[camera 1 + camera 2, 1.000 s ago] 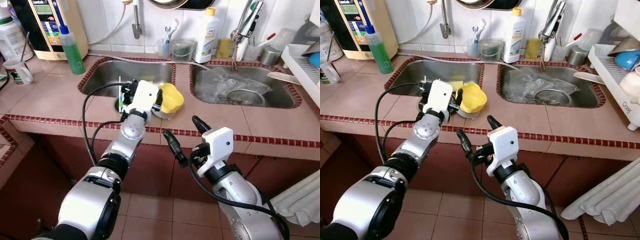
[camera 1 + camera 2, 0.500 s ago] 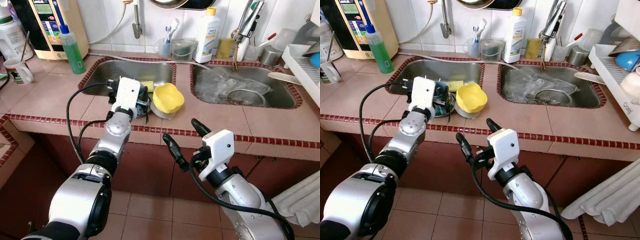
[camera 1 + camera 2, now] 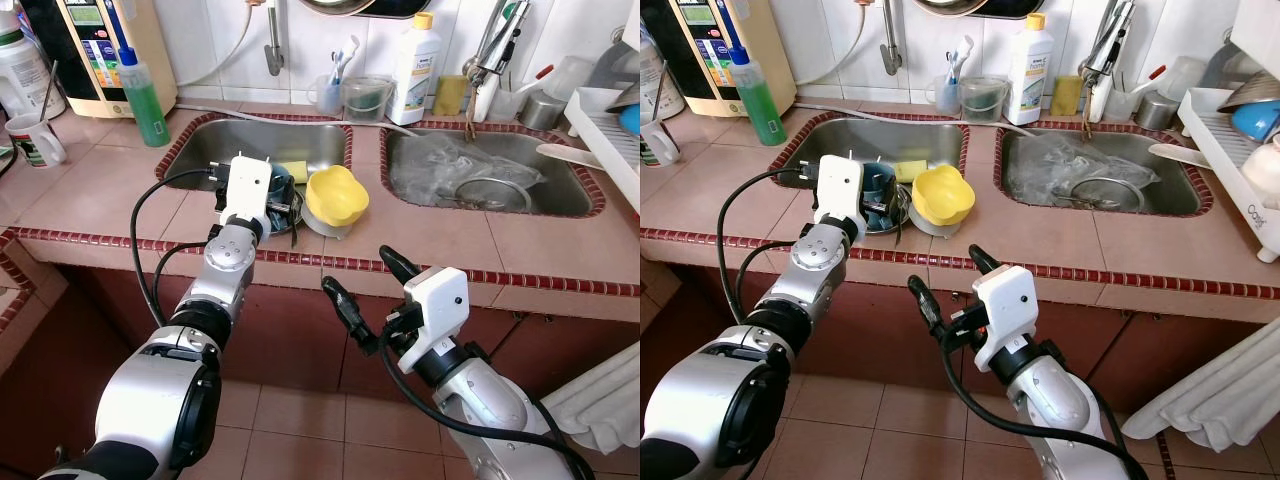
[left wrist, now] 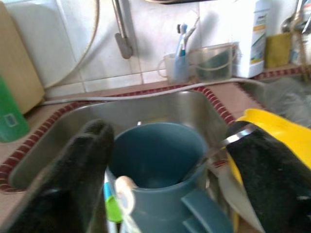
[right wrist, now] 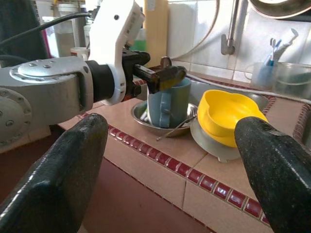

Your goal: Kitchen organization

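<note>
The tiled surface (image 3: 90,190) carries two steel sinks: the left sink (image 3: 255,145) and the right sink (image 3: 480,170), which holds a crumpled clear plastic sheet (image 3: 450,165). A dish rack (image 3: 610,135) sits at the far right, and a green bottle (image 3: 145,100) and a white mug (image 3: 35,142) at the left. Against the wall tiles stand a white bottle (image 3: 415,62) and a cup of toothbrushes (image 3: 330,90).

On the surface in front of the left sink's right corner, near the front edge, a yellow bowl (image 3: 335,195) sits tilted on a grey plate (image 5: 216,145). Just beside it a blue mug (image 4: 160,170) stands upright in a shallow metal dish (image 5: 146,116) (a spoon (image 5: 177,127) leans out over the dish's rim).

The left claw (image 4: 165,174) is at the blue mug, fingers spread on either side of it, released; one finger (image 5: 158,76) lies across the rim. The right claw (image 3: 362,290) hangs above and in front of the surface's front edge, released and grasping nothing.
</note>
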`<state>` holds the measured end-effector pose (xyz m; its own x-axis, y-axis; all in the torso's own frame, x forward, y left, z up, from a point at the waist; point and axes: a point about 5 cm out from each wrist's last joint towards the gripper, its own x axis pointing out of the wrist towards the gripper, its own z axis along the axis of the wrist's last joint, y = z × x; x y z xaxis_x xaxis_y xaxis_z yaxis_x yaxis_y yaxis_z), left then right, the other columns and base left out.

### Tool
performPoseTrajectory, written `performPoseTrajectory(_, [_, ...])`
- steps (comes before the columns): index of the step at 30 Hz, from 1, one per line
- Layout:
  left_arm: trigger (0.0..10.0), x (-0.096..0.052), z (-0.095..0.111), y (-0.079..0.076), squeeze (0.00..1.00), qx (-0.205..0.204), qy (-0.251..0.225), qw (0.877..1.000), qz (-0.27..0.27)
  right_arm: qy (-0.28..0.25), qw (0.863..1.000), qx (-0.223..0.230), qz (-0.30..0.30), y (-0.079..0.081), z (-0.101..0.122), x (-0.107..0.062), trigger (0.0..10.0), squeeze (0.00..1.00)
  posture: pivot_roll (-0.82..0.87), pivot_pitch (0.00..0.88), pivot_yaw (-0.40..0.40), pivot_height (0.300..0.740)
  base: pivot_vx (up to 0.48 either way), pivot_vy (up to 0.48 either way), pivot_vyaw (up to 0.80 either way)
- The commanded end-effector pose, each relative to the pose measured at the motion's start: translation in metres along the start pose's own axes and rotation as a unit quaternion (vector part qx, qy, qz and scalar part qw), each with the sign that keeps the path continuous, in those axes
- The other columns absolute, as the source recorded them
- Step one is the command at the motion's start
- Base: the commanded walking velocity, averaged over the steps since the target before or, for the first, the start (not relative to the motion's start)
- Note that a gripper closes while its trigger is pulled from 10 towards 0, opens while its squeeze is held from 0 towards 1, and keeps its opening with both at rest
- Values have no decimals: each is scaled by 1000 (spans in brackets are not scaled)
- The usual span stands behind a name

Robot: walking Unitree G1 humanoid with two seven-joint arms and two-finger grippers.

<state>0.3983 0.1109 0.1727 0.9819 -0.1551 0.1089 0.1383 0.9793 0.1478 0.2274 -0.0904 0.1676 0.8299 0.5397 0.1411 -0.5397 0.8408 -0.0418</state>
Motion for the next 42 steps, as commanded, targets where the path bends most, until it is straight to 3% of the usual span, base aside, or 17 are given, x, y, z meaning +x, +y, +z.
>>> performPoseTrajectory(1, [1176, 3, 7, -1, 0, -8, -11, 1000, -6, -3, 1000, 0, 0, 2, 3, -2, 10000, 0, -277, 18, 41, 740, 0, 0, 0])
performPoseTrajectory(2, [0, 3, 7, -3, 0, -13, -12, 1000, -11, -1, 1000, 0, -1, 2, 3, -3, 10000, 0, -278, 17, 40, 740, 0, 0, 0])
performPoseTrajectory(42, [0, 3, 6, 1, 0, -23, -13, 1000, -17, 4, 1000, -4, 6, 1, 1, 0, 10000, 0, -271, 0, 30, 740, 0, 0, 0])
